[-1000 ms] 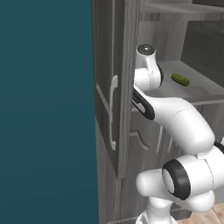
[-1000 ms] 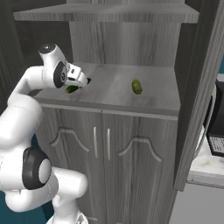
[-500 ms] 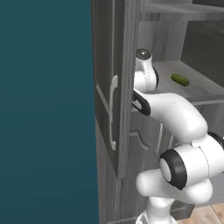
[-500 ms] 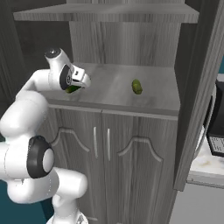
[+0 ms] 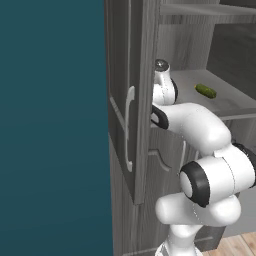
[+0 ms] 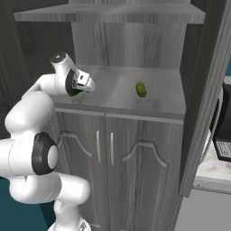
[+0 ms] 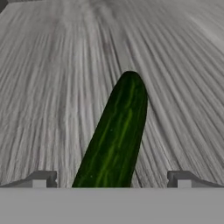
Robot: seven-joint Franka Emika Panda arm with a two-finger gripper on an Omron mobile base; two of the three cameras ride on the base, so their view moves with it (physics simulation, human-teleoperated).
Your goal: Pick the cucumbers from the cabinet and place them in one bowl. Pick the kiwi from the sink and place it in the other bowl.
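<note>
Grey wood-grain shelf point(image 7: 52, 65) inside open cabinet point(image 6: 135, 149), running away from the hand camera. Closest, two grey fingertips of gripper point(image 7: 111, 178) at the bottom of the hand view, set wide apart and released, gripping nothing. Between them, near cucumber point(image 7: 114, 135), dark green, flat on the shelf, long axis running straight away from the gripper and leaning a little to the right at its far end. Near end passing between the fingertips, with clear gaps on both sides. By judgement, fingers placed across the cucumber's narrow width, so closing should catch it once low enough; whether the tips reach shelf level cannot be told.

From the right base view, gripper point(image 6: 83, 85) at the shelf's left end, a sliver of green point(image 6: 74, 93) under the wrist. Farther along the same shelf, well apart to the right, second cucumber point(image 6: 141, 89), also lying flat and untouched; seen again past the arm in the left base view point(image 5: 205, 90). Beyond, upper shelf board and the cabinet's grey back panel.
</note>
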